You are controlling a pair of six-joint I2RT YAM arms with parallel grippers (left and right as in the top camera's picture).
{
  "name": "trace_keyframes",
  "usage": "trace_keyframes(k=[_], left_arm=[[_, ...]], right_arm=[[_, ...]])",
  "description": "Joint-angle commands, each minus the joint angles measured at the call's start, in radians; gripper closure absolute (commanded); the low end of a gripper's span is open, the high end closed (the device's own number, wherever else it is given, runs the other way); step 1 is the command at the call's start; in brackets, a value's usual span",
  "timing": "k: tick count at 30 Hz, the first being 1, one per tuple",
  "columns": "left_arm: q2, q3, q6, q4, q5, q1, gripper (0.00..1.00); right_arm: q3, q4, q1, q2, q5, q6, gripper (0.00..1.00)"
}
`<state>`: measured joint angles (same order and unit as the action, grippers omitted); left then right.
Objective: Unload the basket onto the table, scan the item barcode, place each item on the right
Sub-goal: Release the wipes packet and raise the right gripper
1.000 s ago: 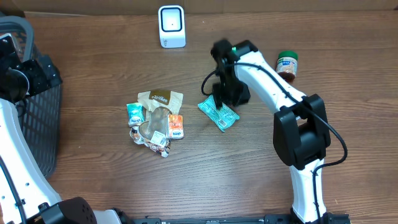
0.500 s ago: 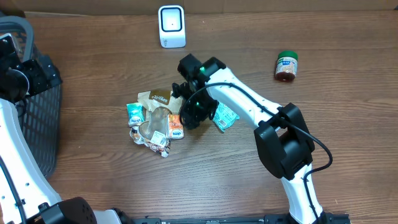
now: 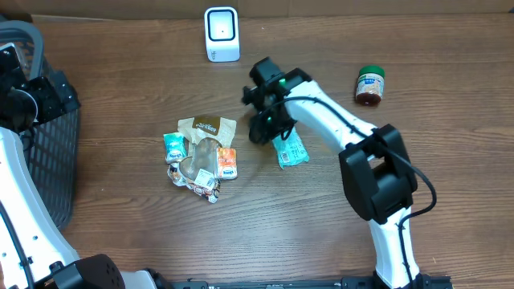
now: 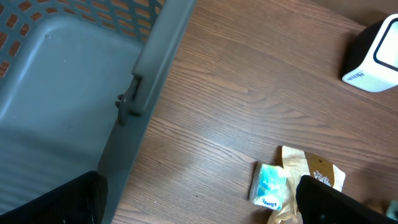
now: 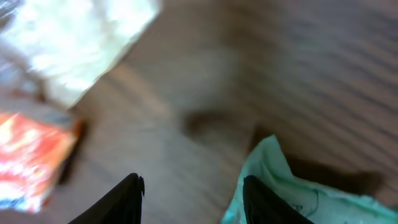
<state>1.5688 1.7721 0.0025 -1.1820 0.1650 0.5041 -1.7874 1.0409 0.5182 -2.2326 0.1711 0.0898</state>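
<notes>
1. Near the middle of the surface [image 3: 120, 233] the green packet [image 3: 291, 149] lies flat, just right of the snack pile [image 3: 202, 154] but apart from it. I judge it to be the item to scan, since the right arm is working over it
2. The right tool [image 3: 259, 128] hangs at the packet's upper-left end. In the wrist view its fingers [image 5: 132, 193] stand apart with bare wood between them, and the packet's edge sits outside the finger at the frame's right, so nothing is clamped. That view is blurred, so I can't tell whether a finger touches the packet
3. The scanner [image 3: 222, 34] stands upright at the far edge, window facing the work area and well apart from the packet. It is probably set there so an item can be lifted and shown to it
4. The left tool [image 4: 199, 199] is off by the basket [image 3: 48, 168], fingers wide apart and empty. It looks parked clear of the right arm's reach
5. The jar [image 3: 370, 85] lies on its side far right, alone; it and the snack pile are likely other items waiting
6. Judged step: lining up a grasp, with the packet not yet lifted and the scan not yet done
7. The next move calls for shifting the tool so the packet's end sits between the fingers
8. Risk: a thin, flat pouch on wood may slide or slip the pinch
</notes>
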Motion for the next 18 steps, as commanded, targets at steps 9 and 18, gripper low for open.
trace_keyframes(k=[9,18], left_arm=[[-0.005,0.02,-0.009,0.0,0.011,0.0,0.0],[-0.005,0.02,-0.009,0.0,0.011,0.0,0.0]], right_arm=[[0.004,0.016,-0.19,-0.003,-0.084,-0.38,0.51],[-0.151,0.219,-0.252,0.013,-0.049,-0.304,0.41]])
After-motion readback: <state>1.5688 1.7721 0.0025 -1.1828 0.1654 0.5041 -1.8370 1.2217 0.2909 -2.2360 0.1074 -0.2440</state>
